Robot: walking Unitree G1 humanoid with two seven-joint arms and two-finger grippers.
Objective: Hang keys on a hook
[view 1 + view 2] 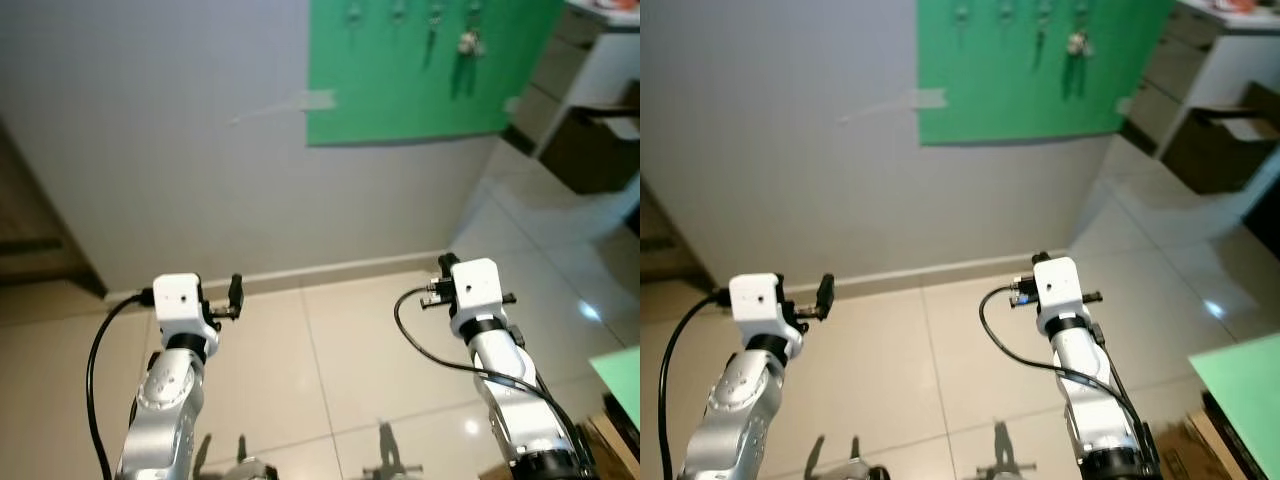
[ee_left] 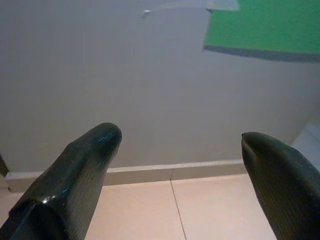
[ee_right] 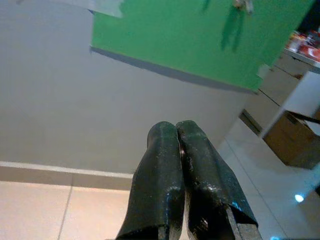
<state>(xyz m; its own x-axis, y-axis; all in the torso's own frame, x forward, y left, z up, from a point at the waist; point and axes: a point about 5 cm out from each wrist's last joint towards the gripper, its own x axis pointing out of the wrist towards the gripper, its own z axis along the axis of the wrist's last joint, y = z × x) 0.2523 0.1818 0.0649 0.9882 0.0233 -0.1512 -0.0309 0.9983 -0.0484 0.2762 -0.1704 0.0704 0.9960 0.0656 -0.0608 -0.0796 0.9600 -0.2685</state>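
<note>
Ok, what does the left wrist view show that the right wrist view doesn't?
Left wrist view: the left gripper, its jaws wide apart with nothing between them. Right wrist view: the right gripper, its jaws pressed together, keys hanging near the top of the green board, and a cardboard box on the floor further along. Both share the grey wall, the baseboard, the tiled floor and at least a corner of the green board.

Glossy tiled floor [image 1: 350, 350], matt green board [image 1: 420, 70], metal keys [image 1: 468, 42], matt grey wall [image 1: 150, 150]
</note>
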